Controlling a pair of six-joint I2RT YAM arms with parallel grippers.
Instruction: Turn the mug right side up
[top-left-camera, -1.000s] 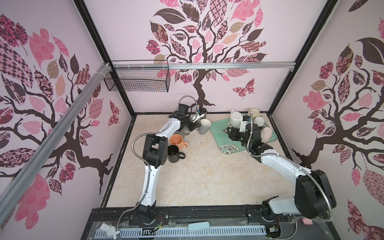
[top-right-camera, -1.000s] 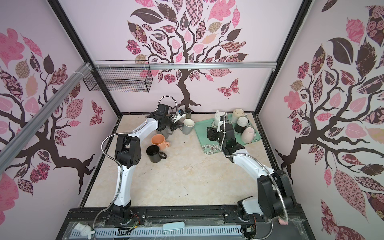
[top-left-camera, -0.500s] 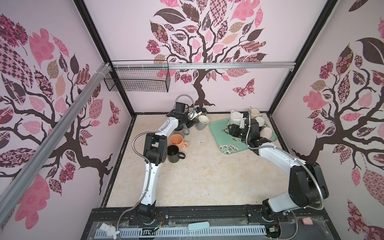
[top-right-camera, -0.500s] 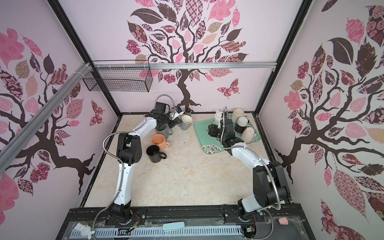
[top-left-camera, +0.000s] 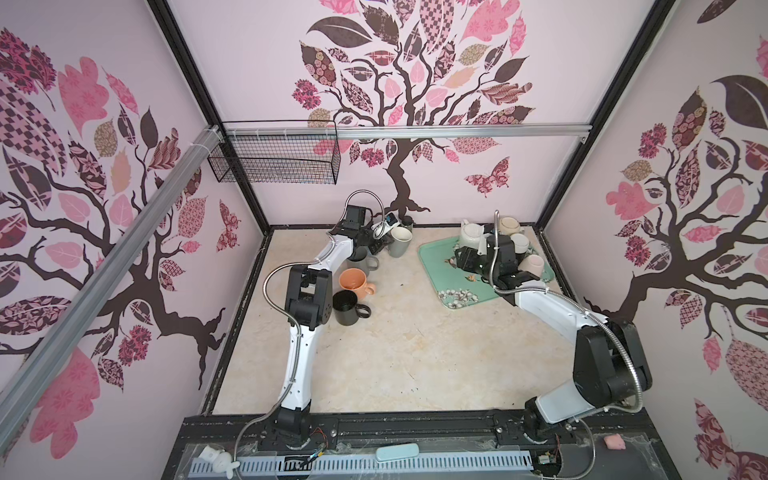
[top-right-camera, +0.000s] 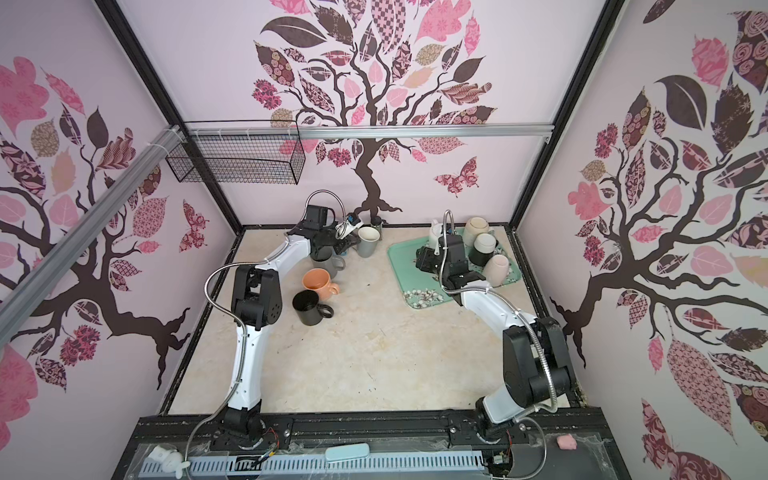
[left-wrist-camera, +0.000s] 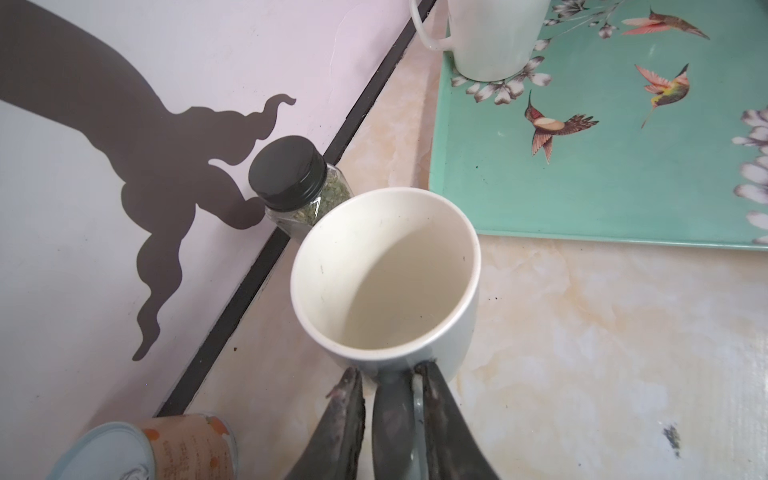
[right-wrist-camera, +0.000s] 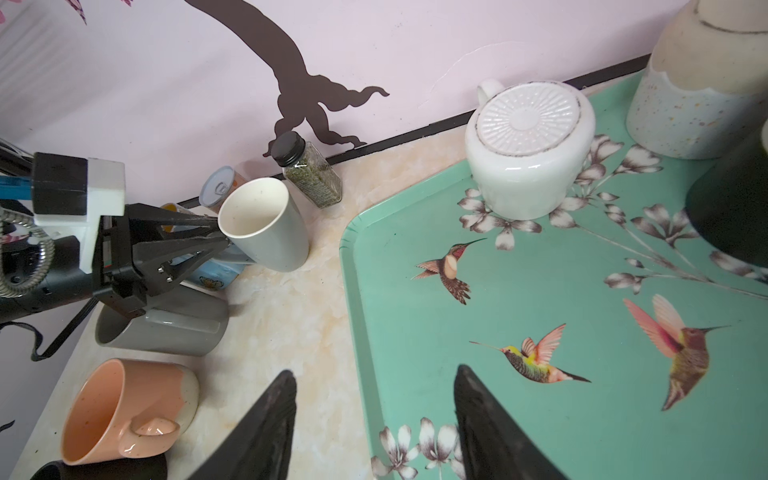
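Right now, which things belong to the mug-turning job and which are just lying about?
Job: pale grey mug, upright; left hand at its handle; upside-down white cup on the tray.
Lying about: spice jar; tin can; wire basket.

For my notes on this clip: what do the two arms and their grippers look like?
The left arm and right arm each have white links, black joint housings and a looping silver corrugated hose. The left gripper and right gripper have tapered black fingers.

Spice jar, can hem mug; floor toward tray clear.
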